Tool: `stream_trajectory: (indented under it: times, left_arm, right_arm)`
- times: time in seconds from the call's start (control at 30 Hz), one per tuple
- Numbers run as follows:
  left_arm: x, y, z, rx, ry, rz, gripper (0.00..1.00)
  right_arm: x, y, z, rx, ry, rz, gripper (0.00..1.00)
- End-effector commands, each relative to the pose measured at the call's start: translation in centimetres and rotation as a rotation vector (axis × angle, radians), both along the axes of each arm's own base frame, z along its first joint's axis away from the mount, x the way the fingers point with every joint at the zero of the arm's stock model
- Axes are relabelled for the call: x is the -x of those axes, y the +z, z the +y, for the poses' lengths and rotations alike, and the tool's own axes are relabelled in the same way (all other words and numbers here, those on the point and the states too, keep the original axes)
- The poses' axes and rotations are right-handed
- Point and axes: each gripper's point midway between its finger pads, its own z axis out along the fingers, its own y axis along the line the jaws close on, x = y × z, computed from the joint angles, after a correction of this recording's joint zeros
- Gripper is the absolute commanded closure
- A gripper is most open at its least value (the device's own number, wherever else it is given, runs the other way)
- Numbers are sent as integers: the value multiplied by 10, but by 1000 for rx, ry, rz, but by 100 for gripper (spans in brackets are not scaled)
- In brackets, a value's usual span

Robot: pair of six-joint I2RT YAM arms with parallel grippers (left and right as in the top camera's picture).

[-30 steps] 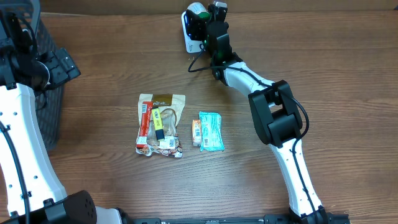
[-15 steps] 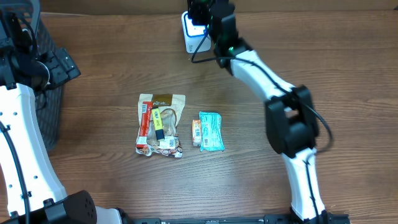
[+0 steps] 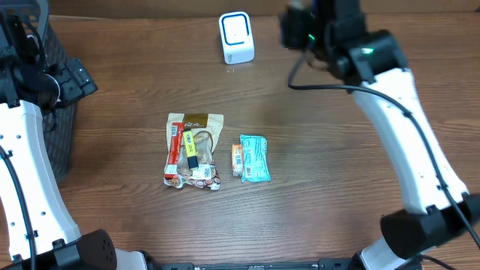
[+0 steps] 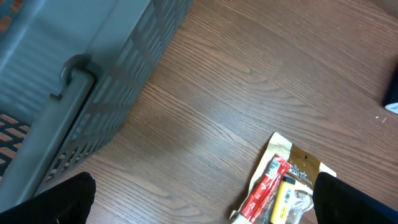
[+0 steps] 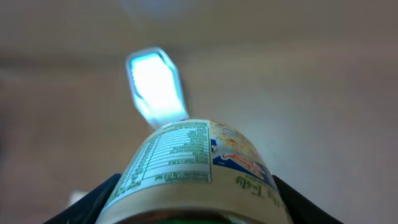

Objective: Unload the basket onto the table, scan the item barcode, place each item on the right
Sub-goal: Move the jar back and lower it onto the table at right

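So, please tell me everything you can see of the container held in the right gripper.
The container is round, like a tub or bottle, wrapped in a cream label that looks like paper. The label carries a table of small print, a yellow and blue picture and green lettering. Only one curved side shows. The right gripper holds it by both sides, in the air. Beyond it glows the blurred white scanner.

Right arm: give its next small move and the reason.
Probably swing the right gripper further right, away from the scanner, and set the container down on the table. The gripper holds the container off to the scanner's right, and has just moved it away from the lit window.
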Motion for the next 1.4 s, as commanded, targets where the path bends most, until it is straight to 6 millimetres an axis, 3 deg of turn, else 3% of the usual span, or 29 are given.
stream_trajectory:
  times: [0.0, 0.17, 0.27, 0.53, 0.67, 0.8, 0.97, 1.03, 1.07, 1.1, 1.17, 1.37]
  left_arm:
    - [0, 8, 0, -7, -6, -21, 0]
    - [0, 8, 0, -7, -6, -21, 0]
    - [0, 8, 0, -7, -6, -21, 1]
    - [0, 8, 0, -7, -6, -21, 0]
    - [0, 8, 0, -7, -6, -21, 0]
    - [0, 8, 0, -7, -6, -21, 0]
    - [0, 8, 0, -7, -6, -21, 0]
    - [0, 8, 0, -7, -6, -21, 0]
    - [0, 8, 0, -7, -6, -21, 0]
    - [0, 8, 0, -7, -6, -21, 0]
    - [0, 8, 0, -7, -6, -21, 0]
    - [0, 8, 0, -7, -6, -21, 0]
  right_arm:
    - [27, -14, -35, 52, -57, 133, 96]
    - [76, -85, -81, 92, -214, 476, 95]
    - [94, -125, -100, 111, -269, 598, 95]
    - [125, -214, -140, 111, -373, 744, 95]
    - [135, -243, -152, 102, -406, 761, 95]
    - [141, -258, -160, 92, -432, 765, 89]
    - [139, -262, -162, 87, -439, 752, 77]
    - [138, -262, -162, 86, -438, 748, 67]
    - [138, -262, -162, 86, -439, 747, 53]
    - [137, -262, -162, 86, -439, 746, 46]
    - [137, -262, -162, 86, -439, 746, 37]
    - [139, -262, -162, 87, -438, 754, 25]
